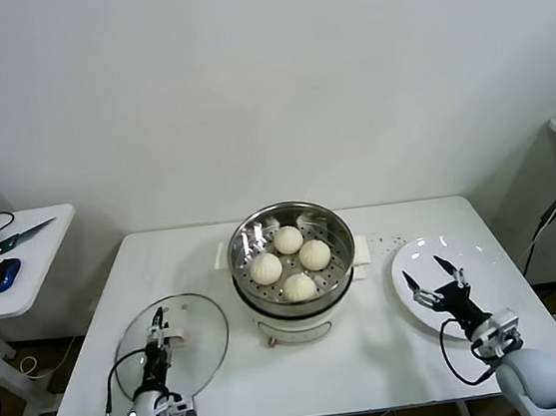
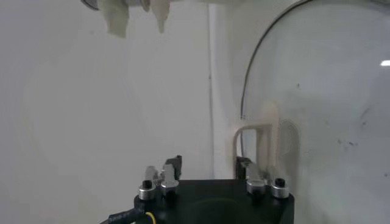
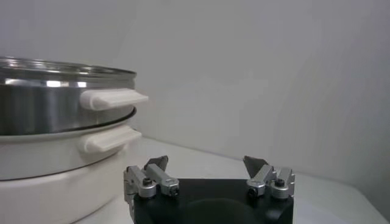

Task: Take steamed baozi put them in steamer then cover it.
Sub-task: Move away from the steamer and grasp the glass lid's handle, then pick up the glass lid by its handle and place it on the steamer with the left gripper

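The steamer (image 1: 293,256), a shiny steel basket with a perforated floor on a white pot base, stands in the middle of the white desk (image 1: 374,348). Inside it lie all four steamed baozi (image 1: 288,239), close together and touching or almost touching; each one is pleated on top, domed and cream-white. The steamer is uncovered. In the right wrist view its steel wall and two white side handles, one above the other, are seen from the side (image 3: 55,109). The cover (image 1: 187,334), a clear glass lid with a metal rim, lies flat on the desk to the robot's left of the steamer, and its white handle (image 1: 172,333) sits at the centre. The left end effector (image 1: 156,332) is over the cover, at the handle. In the left wrist view its fingers (image 2: 172,167) stand on both sides of the white handle (image 2: 256,143), partly opened, but I cannot tell if they already touch it. The right end effector (image 1: 433,278) hangs above a flat white plate (image 1: 480,265) on the right part of the desk, with its fingers spread wide and holding nothing. Nothing is visible on this plate.
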Motion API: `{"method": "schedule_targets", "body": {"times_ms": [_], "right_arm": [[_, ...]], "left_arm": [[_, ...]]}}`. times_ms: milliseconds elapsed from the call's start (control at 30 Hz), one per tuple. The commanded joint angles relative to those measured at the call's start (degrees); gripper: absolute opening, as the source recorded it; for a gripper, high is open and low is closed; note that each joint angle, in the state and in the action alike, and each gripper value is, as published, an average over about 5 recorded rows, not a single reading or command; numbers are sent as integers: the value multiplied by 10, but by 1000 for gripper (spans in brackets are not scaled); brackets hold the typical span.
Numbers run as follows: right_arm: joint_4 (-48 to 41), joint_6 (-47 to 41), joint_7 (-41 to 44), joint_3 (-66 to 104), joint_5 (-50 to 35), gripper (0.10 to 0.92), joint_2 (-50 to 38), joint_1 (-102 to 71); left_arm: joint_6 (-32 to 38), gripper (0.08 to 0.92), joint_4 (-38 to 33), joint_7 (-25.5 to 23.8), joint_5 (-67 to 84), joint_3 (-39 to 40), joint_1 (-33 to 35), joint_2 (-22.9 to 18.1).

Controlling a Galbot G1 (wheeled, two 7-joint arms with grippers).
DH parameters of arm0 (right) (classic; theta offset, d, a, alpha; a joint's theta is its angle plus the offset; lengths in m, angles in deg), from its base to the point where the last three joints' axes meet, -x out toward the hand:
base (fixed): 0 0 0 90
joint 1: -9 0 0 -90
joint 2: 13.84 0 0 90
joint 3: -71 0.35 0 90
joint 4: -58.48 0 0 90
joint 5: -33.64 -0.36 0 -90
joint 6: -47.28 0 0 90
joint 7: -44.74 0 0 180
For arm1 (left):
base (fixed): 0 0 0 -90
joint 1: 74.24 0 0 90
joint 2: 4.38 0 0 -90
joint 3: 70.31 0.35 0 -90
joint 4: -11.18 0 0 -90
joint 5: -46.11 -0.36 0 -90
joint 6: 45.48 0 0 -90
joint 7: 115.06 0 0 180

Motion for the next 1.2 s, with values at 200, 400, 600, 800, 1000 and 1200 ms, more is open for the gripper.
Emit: {"method": "schedule_targets", "body": {"times_ms": [200,400,600,800,1000,1200], "right_arm": [[-6,3,4,0,14,823,12,4],[-10,6,5,3,16,823,17,5],[-12,7,7,9,16,823,15,6],[-19,8,8,14,16,823,13,11],[-28,9,9,12,19,823,11,19],[-41,11,11,10,22,823,7,30]], "left_arm": [[1,385,-6,-4,12,3,0,-4],[-2,212,-46,-5,19,1,15,-2],[-7,147,-112,-1,33,-9,46,6],[-55,147,-219,-32,37,-23,95,27],[-122,147,-319,-74,21,-33,137,63],[-179,147,-367,-96,20,-20,133,101]]}}
